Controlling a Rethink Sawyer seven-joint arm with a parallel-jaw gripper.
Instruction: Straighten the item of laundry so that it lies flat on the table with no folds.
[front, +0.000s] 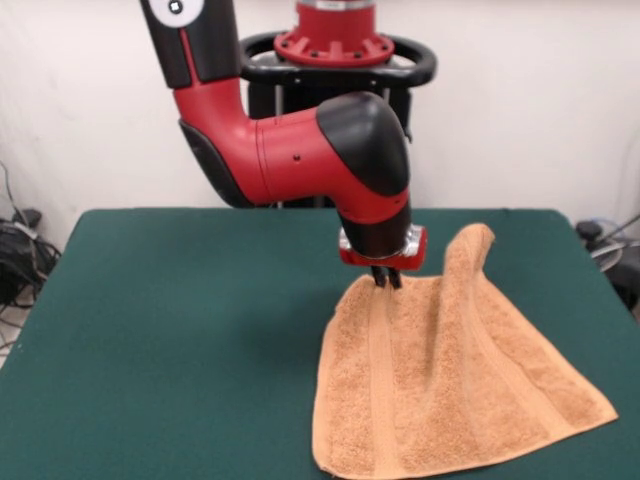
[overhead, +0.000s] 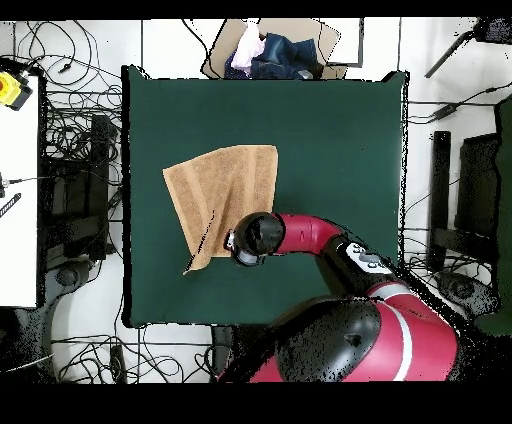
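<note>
One orange-tan terry towel pinched at its far edge in my fingers.

My fingers are closed narrow on the cloth, holding that edge lifted off the green counter. Beside them a corner stands up in a peak. The rest slopes down and lies spread on the counter toward its near edge, flat woven bands running along it, creased below my grip.
</note>
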